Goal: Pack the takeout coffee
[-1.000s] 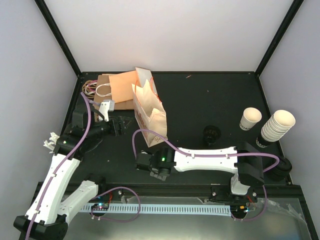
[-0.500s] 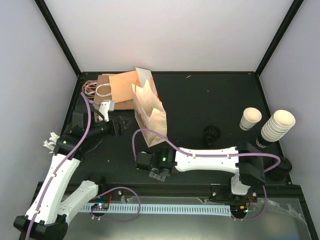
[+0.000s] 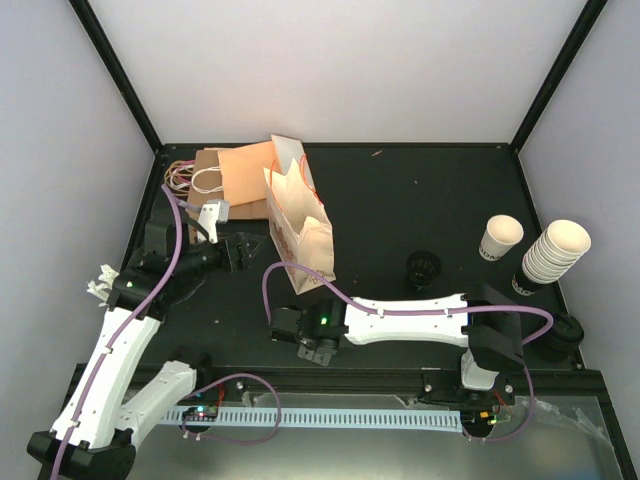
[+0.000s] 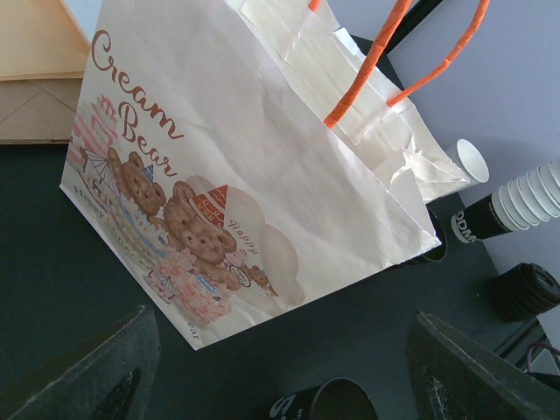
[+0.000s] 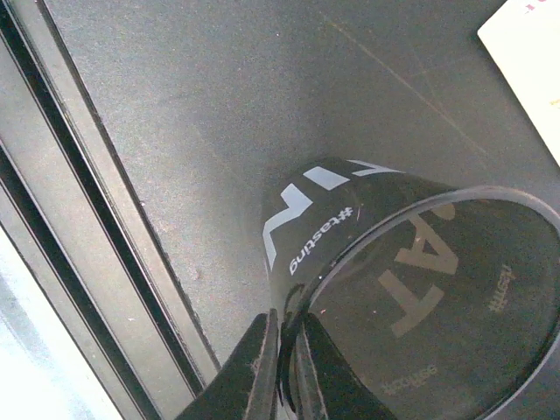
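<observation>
R arm edged left/nearer by bag. R pincer nipped shut on black cup rim; L pincer wide, empty. Cup stack stands far right on desk, untouched. Risk: thin rim pinch, cup may slip.

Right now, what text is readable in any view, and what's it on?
"Cream Bear": red-brown script on the paper bag.
"#tasting": white, upside down, on the black cup, outer wall.
"AT": large pale letters on that cup's wall, rest cut off.
"ODM": partial, on the black sleeve under the cup stack.
Unreadable: the fine print by the bag's bears and the dark print on the single cream cup, both too small.
</observation>
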You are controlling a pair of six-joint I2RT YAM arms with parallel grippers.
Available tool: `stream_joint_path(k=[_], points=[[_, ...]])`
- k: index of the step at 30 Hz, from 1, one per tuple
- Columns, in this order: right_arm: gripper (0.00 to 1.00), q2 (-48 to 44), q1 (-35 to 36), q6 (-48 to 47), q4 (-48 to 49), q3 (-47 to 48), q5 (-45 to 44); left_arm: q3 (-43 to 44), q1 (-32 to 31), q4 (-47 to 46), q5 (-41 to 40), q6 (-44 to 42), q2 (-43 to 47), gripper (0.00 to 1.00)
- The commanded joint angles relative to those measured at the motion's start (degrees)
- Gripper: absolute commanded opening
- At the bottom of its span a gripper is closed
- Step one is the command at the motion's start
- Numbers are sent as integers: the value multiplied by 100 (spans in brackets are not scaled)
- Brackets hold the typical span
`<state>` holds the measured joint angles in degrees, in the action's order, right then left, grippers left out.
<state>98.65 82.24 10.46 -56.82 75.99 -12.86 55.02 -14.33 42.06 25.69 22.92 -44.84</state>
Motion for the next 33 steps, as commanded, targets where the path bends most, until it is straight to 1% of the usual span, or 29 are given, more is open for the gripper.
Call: stream_joint_path(k=[1,5,8,13,16,19,23,25,30,32,33], points=[[9,46,29,42,34,-78,-188,43,26,74,-61,-76,72,79],[4,-87,14,194,-41,-278,-642,49,25,76,-61,-77,63,80],[3,-302,-130,274,-8,-573,-921,39,24,68,-58,-68,72,79],[3,-700,-661,264,112,-1068,-1000,44,27,56,-47,-64,72,79],[3,-808,-948,217,147,-1199,-999,51,26,48,-40,-55,64,80],[3,-878,-1054,163,166,-1250,-999,69,25,56,-45,-55,54,79],[4,-895,-1043,81,201,-1094,-724,79,26,44,-47,-50,48,79],[8,-860,-1048,86,201,-1010,-664,77,26,34,-37,-32,31,80],[35,-952,-1051,105,129,-890,-808,91,26,43,-30,-49,52,80],[42,-1080,-1048,121,76,-811,-867,104,26,63,-37,-74,46,80],[43,-1145,-1044,131,54,-760,-882,107,26,65,-47,-76,45,79]])
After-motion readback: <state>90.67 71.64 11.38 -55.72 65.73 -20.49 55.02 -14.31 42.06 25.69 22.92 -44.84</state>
